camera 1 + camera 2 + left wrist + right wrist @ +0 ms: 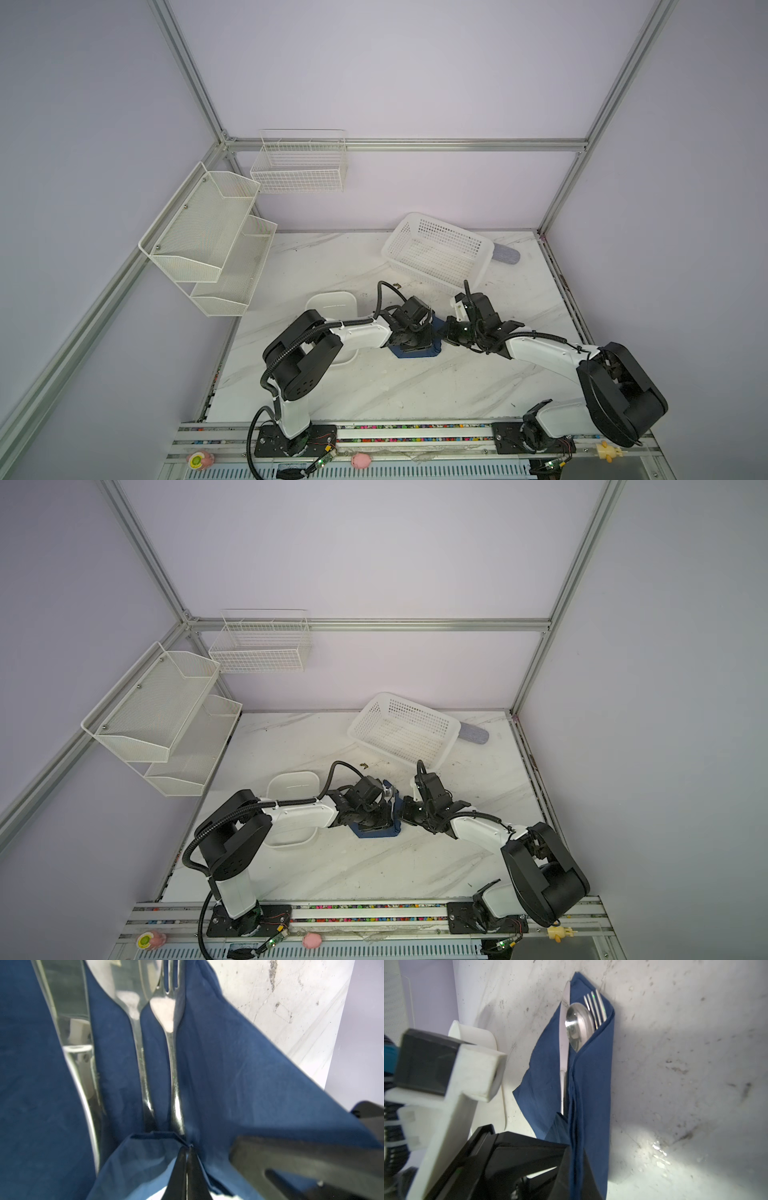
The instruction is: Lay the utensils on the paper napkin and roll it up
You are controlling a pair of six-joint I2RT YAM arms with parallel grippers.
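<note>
Here, left gripper (pixel 188 1147) and right gripper (pixel 577 1155) pinch napkin (pixel 593 1084).

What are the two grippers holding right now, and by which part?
Both pinch the navy-blue paper napkin at the handle end of the silver metal utensils: left gripper on a folded-up corner, right gripper on the flap wrapped over them.

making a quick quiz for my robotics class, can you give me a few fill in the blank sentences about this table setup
1. In the right wrist view, the spoon lies between the knife and the ____.
2. The left gripper and the right gripper are both shut on the navy paper ____.
3. In both top views, the grey-blue case lies partly hidden behind the white ____.

Missing words: fork; napkin; basket.
</note>
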